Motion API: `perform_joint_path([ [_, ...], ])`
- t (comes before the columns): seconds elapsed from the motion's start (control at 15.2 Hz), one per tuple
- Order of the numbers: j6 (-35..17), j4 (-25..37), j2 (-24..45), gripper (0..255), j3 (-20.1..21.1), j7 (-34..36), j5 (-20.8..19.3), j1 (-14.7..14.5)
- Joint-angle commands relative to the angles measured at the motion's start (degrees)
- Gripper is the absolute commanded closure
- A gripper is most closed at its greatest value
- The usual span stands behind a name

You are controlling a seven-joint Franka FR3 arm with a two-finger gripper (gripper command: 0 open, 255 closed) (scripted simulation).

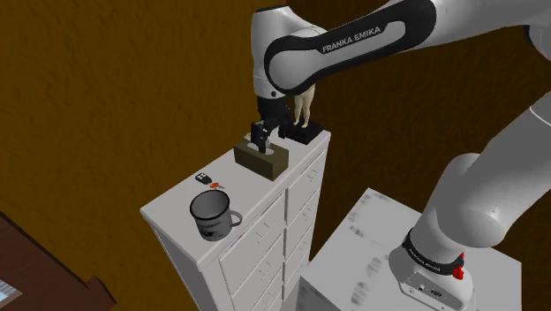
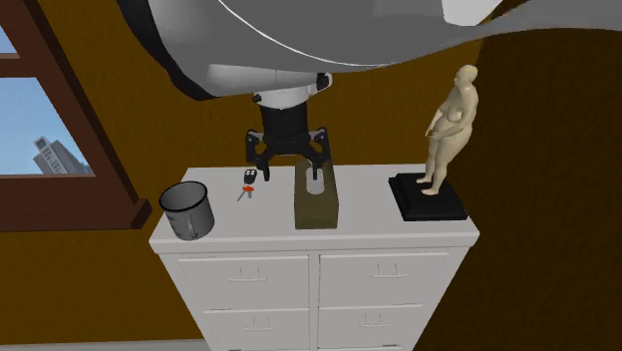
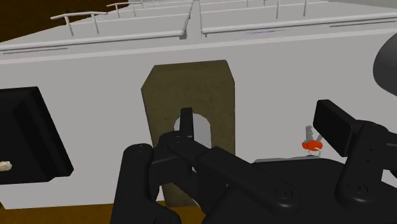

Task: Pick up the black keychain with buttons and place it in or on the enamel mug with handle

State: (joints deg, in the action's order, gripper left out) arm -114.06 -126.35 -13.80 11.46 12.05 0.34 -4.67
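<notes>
Over the olive tissue box (image 2: 316,204) at centre frame, the jaws hang wide open, empty; the black keychain (image 2: 249,183) lies on the white surface (image 2: 379,224) left of that box, near the mug (image 2: 187,209).

A gripper (image 2: 287,163) hangs low over a dresser top (image 2: 379,227), above the gap between a box (image 2: 316,199) and a keychain (image 2: 249,186). In the second exterior view, the box lies just to the right of the gripper and the keychain just to its left. Further left, past the keychain and near the dresser's front corner, stands a mug (image 2: 187,209). On the gripper's other side, beyond the box, a figurine (image 2: 451,120) stands at the dresser's end.
</notes>
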Motion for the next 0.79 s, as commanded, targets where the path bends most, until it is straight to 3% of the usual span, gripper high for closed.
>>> perform_joint_path([
  [0.0, -1.85, 2.37, 4.14, 0, 1.03, 1.64, -0.58, -0.29],
  [0.73, -7.40, 19.30, 27.14, 0, 4.45, 11.31, -6.86, -4.10],
])
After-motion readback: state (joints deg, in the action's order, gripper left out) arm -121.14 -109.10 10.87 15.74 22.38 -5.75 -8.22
